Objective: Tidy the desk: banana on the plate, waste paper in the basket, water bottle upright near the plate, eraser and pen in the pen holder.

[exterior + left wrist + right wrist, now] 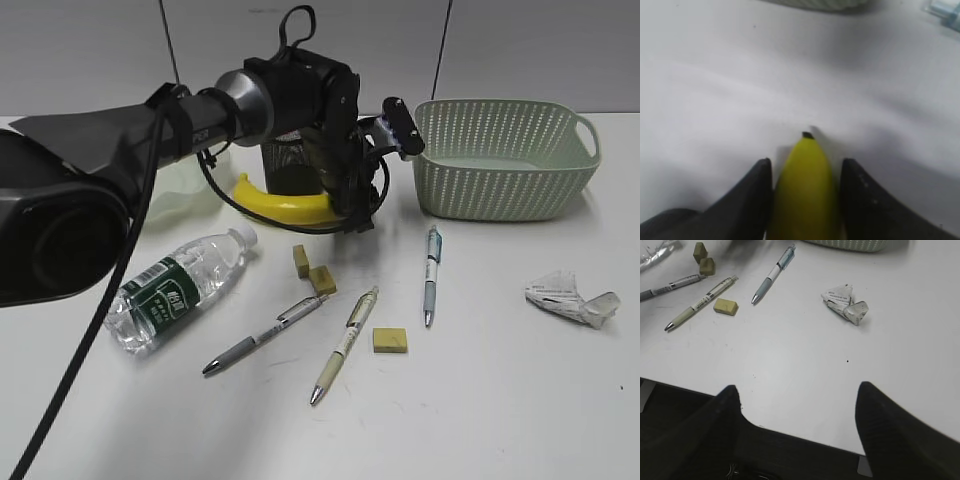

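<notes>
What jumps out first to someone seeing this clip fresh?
The left arm's gripper dominates the middle back of the desk, its black jaws flanking a yellow banana. In front lie three pens, small erasers and a toppled water bottle. A crumpled paper wad sits alone at right.

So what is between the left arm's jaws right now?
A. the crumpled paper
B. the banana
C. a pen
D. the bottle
B: in the left wrist view the yellow banana sits right between the two dark jaws, while the pens, the paper and the bottle lie apart on the desk.
</notes>
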